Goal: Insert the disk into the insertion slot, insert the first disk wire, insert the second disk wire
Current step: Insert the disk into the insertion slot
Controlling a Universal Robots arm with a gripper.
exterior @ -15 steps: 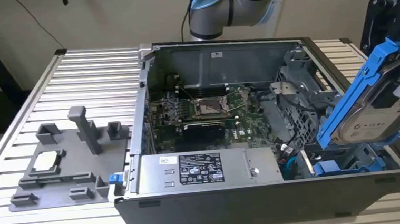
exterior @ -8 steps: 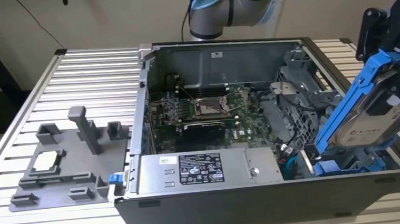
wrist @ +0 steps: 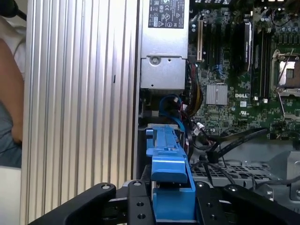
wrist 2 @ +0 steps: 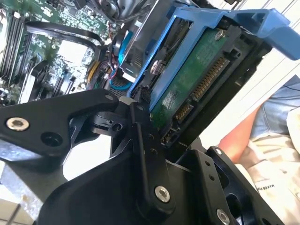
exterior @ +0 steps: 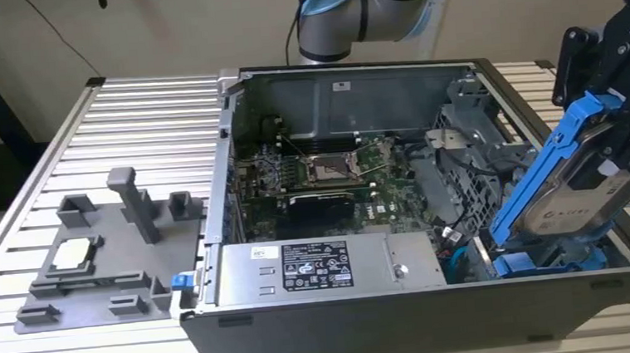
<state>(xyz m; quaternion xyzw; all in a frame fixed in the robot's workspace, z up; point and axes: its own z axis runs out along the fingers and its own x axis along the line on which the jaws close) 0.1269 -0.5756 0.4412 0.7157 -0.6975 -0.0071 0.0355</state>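
Note:
My gripper (exterior: 614,140) is shut on the disk (exterior: 569,199), a silver-grey drive in a bright blue bracket. The disk hangs steeply tilted over the open computer case's corner at the exterior view's right, its lower end near a blue part at the case floor. The second wrist view shows the disk's green circuit board and connector (wrist 2: 193,79) between my black fingers (wrist 2: 140,136). In the first wrist view the blue bracket (wrist: 168,159) runs out from my gripper (wrist: 171,208). The insertion slot (exterior: 467,159), a grey sheet-metal cage, lies just beside the disk. A blue cable (wrist: 170,101) loops near the cage.
The silver power supply (exterior: 299,269) fills the case's front, with the motherboard (exterior: 315,176) behind it. A grey fixture tray (exterior: 98,250) rests on the ribbed aluminium table at the exterior view's left. A person's arm (wrist: 9,108) is close to the table edge.

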